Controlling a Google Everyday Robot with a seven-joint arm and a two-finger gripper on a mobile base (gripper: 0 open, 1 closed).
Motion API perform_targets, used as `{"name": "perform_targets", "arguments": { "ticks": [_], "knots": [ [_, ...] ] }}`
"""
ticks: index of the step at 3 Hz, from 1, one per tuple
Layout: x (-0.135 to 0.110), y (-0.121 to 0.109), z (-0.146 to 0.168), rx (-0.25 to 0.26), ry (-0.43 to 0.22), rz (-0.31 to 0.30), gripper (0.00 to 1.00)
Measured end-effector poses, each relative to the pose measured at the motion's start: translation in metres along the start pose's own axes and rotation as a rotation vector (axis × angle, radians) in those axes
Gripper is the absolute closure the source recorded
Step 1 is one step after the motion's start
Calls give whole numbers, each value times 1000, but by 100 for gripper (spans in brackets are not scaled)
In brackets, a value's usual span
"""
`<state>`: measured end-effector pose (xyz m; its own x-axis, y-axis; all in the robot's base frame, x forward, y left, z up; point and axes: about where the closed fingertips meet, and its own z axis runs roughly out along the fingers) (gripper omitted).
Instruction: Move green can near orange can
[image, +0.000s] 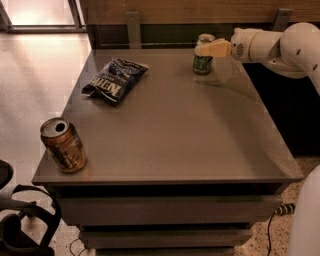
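Orange can (62, 145) stands upright at the table's (175, 130) front left corner, its top open. Further back I see a dark chip bag (115, 80) lying flat. Well apart from both, the green can (202, 65) stands near the far edge. The gripper (212, 48) reaches in from the right at that can's top; whether it grips, I cannot tell.
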<state>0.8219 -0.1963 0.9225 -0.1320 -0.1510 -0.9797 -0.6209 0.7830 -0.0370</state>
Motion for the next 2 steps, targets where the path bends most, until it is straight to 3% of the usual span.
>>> {"name": "perform_targets", "arguments": {
  "ticks": [2],
  "knots": [
    [17, 0, 39, -68, -28, 29, 0]
  ]
}}
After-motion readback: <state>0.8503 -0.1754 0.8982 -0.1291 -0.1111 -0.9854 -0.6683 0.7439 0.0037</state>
